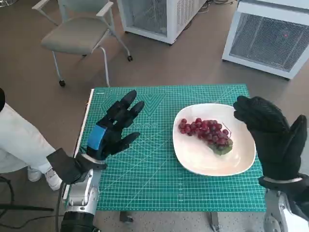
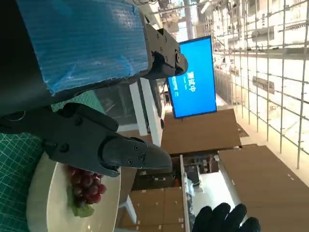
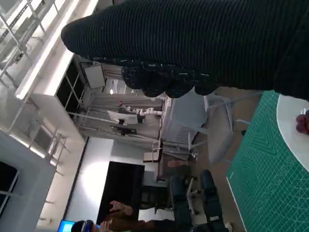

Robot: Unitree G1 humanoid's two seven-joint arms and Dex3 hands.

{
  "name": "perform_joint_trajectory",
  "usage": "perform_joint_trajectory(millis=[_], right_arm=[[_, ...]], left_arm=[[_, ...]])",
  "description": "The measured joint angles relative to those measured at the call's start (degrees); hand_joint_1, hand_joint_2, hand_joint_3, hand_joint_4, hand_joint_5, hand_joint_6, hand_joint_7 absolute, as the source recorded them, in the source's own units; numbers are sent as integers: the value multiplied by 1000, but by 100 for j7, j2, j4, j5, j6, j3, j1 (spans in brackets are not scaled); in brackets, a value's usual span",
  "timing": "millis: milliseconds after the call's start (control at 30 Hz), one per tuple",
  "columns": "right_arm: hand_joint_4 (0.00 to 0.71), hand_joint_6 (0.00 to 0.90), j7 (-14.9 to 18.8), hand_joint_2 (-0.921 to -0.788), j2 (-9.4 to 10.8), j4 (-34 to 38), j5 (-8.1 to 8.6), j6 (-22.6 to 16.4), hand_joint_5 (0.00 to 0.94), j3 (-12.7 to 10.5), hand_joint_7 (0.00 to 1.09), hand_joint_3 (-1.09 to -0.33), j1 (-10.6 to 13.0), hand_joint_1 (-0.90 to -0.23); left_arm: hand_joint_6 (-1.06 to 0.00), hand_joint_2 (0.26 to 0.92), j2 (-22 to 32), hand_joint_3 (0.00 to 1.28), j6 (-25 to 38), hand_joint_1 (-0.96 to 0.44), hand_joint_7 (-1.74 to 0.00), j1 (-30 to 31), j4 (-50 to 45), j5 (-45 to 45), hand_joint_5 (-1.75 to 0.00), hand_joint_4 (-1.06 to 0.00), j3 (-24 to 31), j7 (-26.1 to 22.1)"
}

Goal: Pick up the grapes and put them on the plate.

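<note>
Task looks done: grapes (image 1: pixel 206 131) lie on the white plate (image 1: pixel 193 157) on the bench (image 1: pixel 145 183), left hand (image 1: pixel 113 128) and right hand (image 1: pixel 273 137) both raised clear, fingers spread, holding nothing; nothing left but retracting.

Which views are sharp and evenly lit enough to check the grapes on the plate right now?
Head view: even light, sharp, grapes clear on the plate. Left wrist view: bright glare at the far windows; the left hand covers part of the bunch. Right wrist view: the right hand darkens the frame and only a sliver of plate shows.
</note>
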Motion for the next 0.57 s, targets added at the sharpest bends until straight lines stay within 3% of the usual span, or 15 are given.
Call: perform_joint_trajectory(millis=[567], right_arm=[[398, 267, 62, -921, -2, 42, 2, 0, 898, -10, 1021, -595, -39, -329]], left_arm=[[-351, 921, -31, 179, 64, -518, -8, 19, 8, -192, -8, -371, 68, -208]])
